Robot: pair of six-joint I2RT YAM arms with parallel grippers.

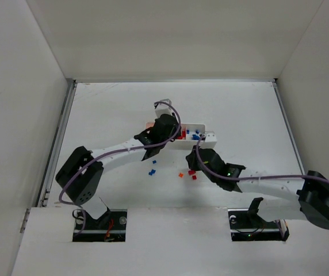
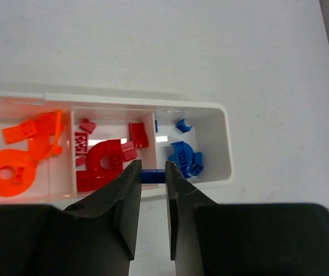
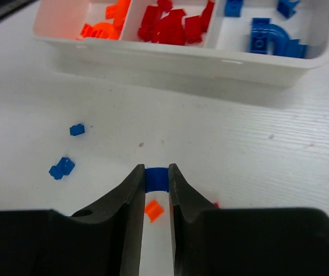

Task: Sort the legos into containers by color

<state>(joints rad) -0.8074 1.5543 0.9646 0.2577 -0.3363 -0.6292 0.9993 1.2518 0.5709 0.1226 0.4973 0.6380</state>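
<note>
The white tray (image 1: 211, 138) has three compartments. In the left wrist view they hold orange pieces (image 2: 15, 167), red pieces (image 2: 104, 164) and blue pieces (image 2: 183, 154). My left gripper (image 2: 153, 173) is shut on a small blue brick (image 2: 152, 176) over the tray's near wall (image 2: 216, 179), at the divider between red and blue. In the top view it (image 1: 173, 133) covers the tray's left part. My right gripper (image 3: 157, 177) is shut on a blue brick (image 3: 157, 179) above the table in front of the tray (image 3: 182, 62). In the top view it (image 1: 194, 161) is just below the tray.
Loose bricks lie on the table before the tray: three blue (image 3: 77, 129) (image 3: 61, 168), one orange (image 3: 153, 210) under my right fingers, two red ones (image 3: 215, 204) beside it. They also show in the top view: blue (image 1: 151, 172), orange (image 1: 180, 175), red (image 1: 192, 172).
</note>
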